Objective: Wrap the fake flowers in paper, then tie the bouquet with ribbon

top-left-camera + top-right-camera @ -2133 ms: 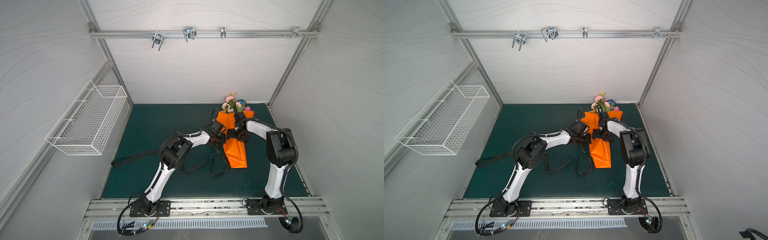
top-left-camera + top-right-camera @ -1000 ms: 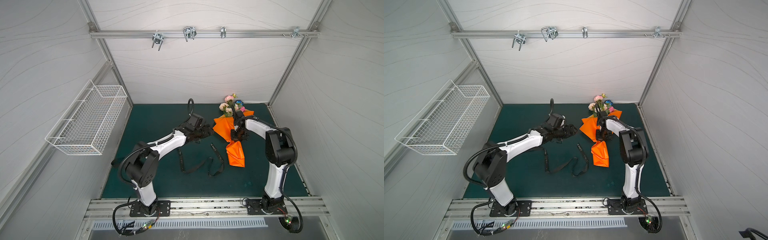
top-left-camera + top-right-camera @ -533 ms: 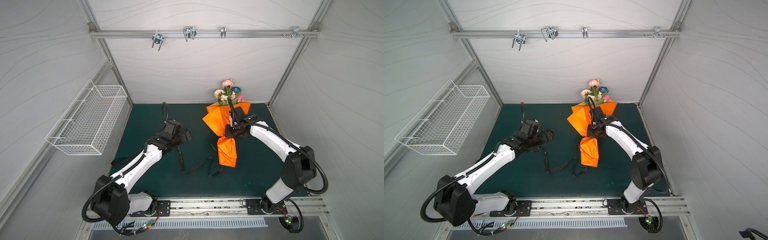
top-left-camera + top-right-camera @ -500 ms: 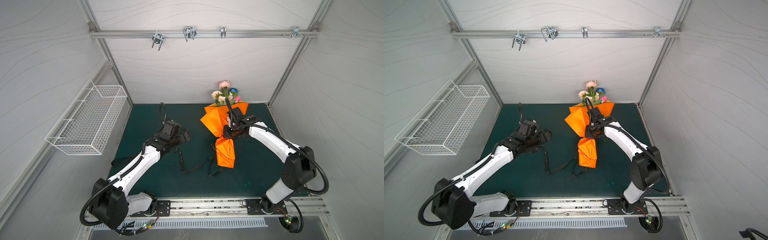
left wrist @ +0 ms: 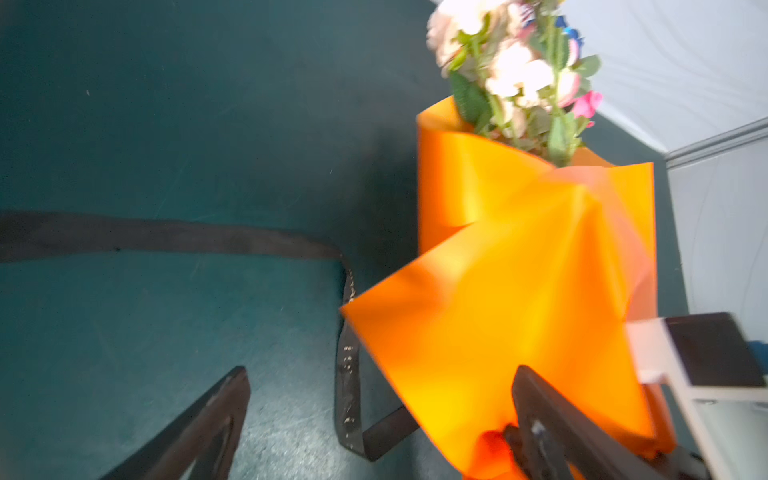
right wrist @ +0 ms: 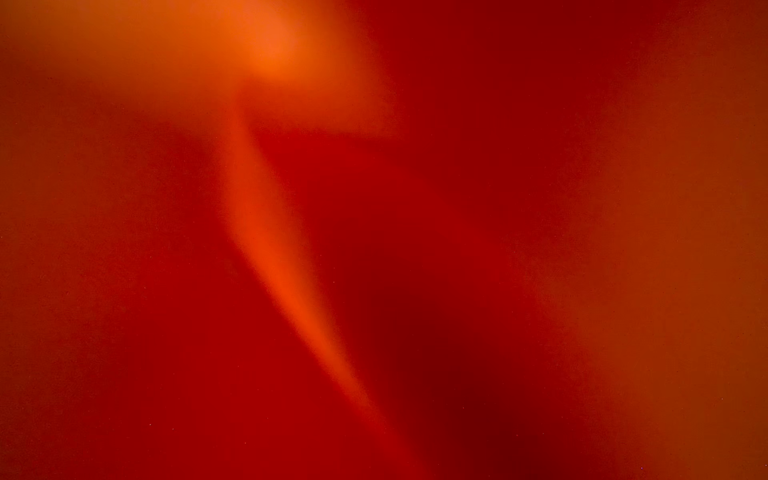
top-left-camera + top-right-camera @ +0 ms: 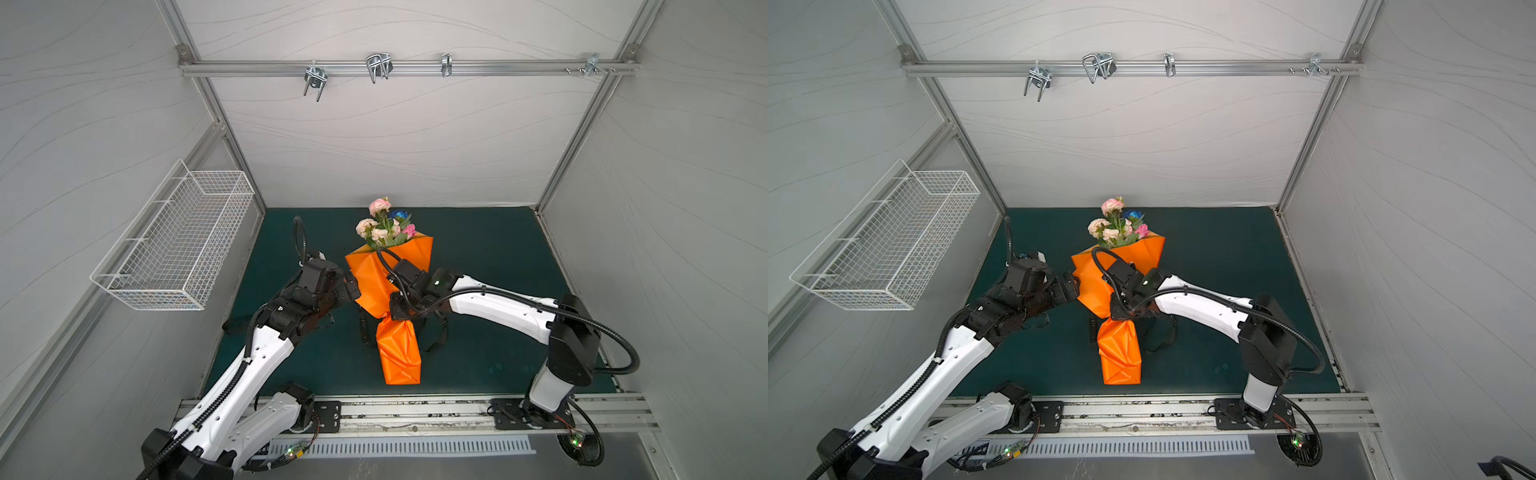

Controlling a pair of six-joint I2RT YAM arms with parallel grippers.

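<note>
**A:** quick q, where's the bouquet of fake flowers (image 7: 384, 226) rn?

**B:** Tucked in the orange wrapping paper (image 7: 372, 276). The pink, cream and blue blooms poke out of the wrap's open end, on the far side of the right fingers (image 7: 400, 319). You can see it in both top views.

**A:** And the right fingers, holding or nah?

**B:** Clamped tight on the pinched neck of the paper. The flare is beyond them and the crumpled tail is on the near side. The wrap looks lifted off the green tabletop (image 7: 478, 249), but tbh I can't be 100% sure. The right wrist cam is just orange-red blur, paper right up against the lens.

**A:** Left side?

**B:** The left fingers (image 5: 208, 419) are spread wide with nothing between them. They sit just beside the flare. In the left wrist view one finger overlaps the paper's lower edge — can't tell if it's touching.

**A:** Ribbon?

**B:** The black ribbon (image 5: 347, 365) w/ white lettering is lying on the tabletop. It runs ahead of the left fingers, through the gap between them, then under the wrap — loose, not in either grip.
</note>
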